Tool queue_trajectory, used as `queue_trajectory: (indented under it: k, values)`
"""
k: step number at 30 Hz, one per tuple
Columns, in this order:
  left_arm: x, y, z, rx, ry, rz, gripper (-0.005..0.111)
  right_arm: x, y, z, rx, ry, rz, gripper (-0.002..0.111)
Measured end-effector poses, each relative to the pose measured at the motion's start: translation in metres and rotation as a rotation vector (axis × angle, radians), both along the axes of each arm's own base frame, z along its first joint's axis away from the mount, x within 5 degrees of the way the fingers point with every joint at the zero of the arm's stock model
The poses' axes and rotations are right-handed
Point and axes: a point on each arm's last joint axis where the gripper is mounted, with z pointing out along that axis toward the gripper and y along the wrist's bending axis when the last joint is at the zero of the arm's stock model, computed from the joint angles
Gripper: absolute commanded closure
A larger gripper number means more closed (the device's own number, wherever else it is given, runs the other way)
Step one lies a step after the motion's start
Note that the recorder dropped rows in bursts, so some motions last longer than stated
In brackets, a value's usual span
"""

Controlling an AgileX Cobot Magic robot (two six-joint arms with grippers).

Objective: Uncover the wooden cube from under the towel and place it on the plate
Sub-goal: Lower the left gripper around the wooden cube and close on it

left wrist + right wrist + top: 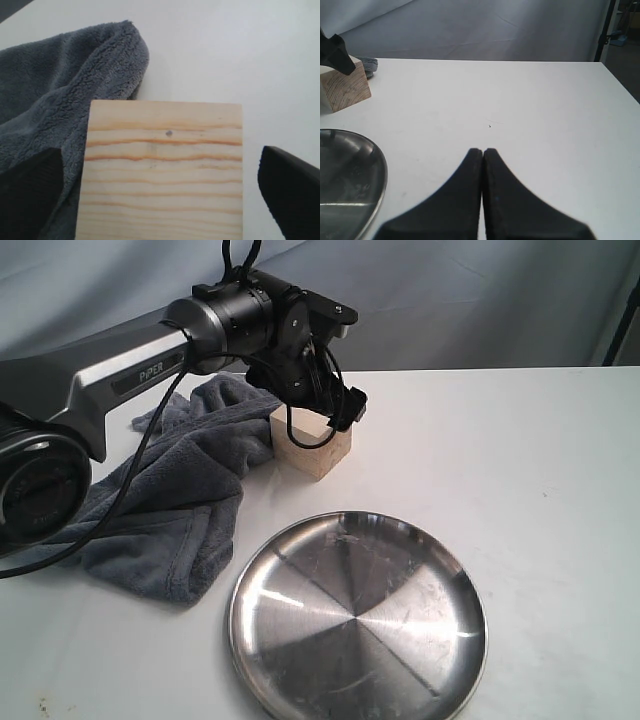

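- Over the back-left part of the white table (520,460), the left arm (120,370) reaches in from the left edge of the exterior view. Its long grey link runs nearly level and its black wrist bends down at the end.
- Its left gripper (318,418) points down onto the wooden cube (312,448). A black cable loops from the wrist back along the arm.
- From the left wrist camera, the left gripper (162,200) is spread wide and the wooden cube (162,170) sits between its two fingers (292,195).
- One finger is over the towel (60,90) at the cube's side. The other finger is over bare table, with a gap between it and the wood. Neither finger looks pressed against the block.
- The wooden cube stands uncovered on the table with its grain lines showing. The towel (180,500) lies bunched against its left side and spreads away under the arm.
- The plate (358,618) lies on the table in front of the cube, near it but not touching. Nothing rests on it.
- From the right wrist camera, the right gripper (482,200) has its fingers pressed together with nothing between them. It is held well above bare table, well to the side of the cube (347,87), the plate's rim (382,175) and a scrap of towel (367,64).
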Motion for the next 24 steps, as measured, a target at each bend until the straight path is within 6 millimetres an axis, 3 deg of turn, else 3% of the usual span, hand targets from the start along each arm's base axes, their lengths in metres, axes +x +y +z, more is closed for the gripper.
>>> queue_trajectory:
  k: [11, 24]
  values:
    - [0.000, 0.000, -0.003, 0.010, 0.002, -0.018, 0.002, 0.000, 0.000, 0.000, 0.000, 0.000, 0.000, 0.108]
    - [0.001, -0.002, -0.047, 0.043, 0.080, -0.037, 0.002, 0.000, 0.000, 0.000, 0.000, 0.000, 0.000, 0.108]
